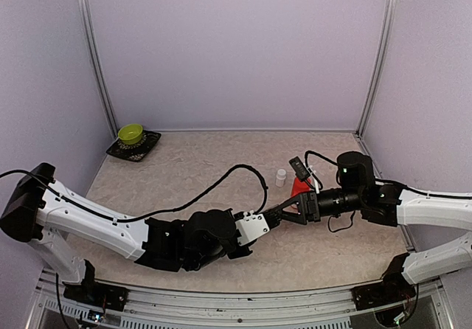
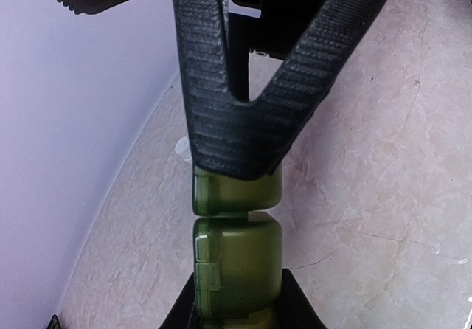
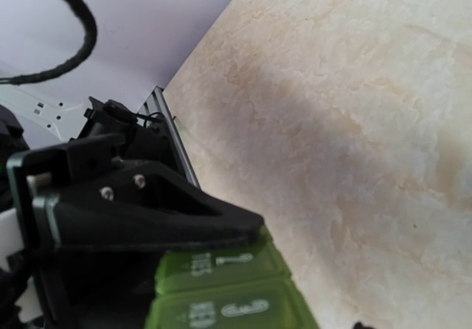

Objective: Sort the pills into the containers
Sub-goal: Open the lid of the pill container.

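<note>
**Both arms meet over the green containers at mid-table**

Above the beige marbled table (image 1: 184,189), the left gripper (image 2: 236,307) is closed partway on the near end of the containers (image 2: 236,248), a dark green strip clamped between its two fingers. The right gripper (image 1: 293,212) lays a ribbed black finger (image 2: 221,122) on the strip's far compartment, over lids bearing pale marks. Its jaws still stand apart. A green bowl (image 1: 130,133) sits on a dark plate (image 1: 150,143) in the far left corner, well apart. A red cup (image 1: 298,187) stands just behind the grippers, a tiny white bottle (image 1: 281,177) beside it.
</note>
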Robot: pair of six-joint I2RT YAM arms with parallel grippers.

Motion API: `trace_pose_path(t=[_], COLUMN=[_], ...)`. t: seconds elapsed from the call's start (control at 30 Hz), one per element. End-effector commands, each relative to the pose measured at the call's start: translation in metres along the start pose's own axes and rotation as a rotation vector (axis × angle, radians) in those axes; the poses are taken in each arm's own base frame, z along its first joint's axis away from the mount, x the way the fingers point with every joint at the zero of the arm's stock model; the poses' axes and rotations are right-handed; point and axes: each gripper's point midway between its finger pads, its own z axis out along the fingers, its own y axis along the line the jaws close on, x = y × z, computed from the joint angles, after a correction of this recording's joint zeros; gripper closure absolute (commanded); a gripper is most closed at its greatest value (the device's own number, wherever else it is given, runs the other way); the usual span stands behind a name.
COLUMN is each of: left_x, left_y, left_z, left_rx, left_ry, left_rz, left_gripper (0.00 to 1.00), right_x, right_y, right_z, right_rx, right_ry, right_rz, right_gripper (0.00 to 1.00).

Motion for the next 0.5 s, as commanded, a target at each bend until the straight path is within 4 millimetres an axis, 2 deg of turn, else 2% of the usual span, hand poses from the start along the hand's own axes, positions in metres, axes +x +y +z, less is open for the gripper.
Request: trace_pose_path(t=[0.0,0.27,0.47], left_x=[-0.0043,-0.0034,-0.0027], left_y=[-0.0002,-0.0011,-0.0014], left_z=[-0.0007,-0.0004,-0.0008], left_rx=[-0.01,-0.008,-0.006], left_ry=[-0.007,-0.006,-0.004], left_rz=[-0.015,-0.019,-0.023], left_gripper=[0.84,0.84,0.84], right_x=[0.0016,0.002,0.0017], right_y=[0.006,0.0046,0.0043], right_z=[-0.0022,-0.0002,0.0004], right_rx=[-0.014,-0.016,-0.017], right_ry=[-0.012,-0.008,-0.008], right_rz=[-0.036,-0.028,-0.02], right_gripper=[0.35,0.4,0.5])
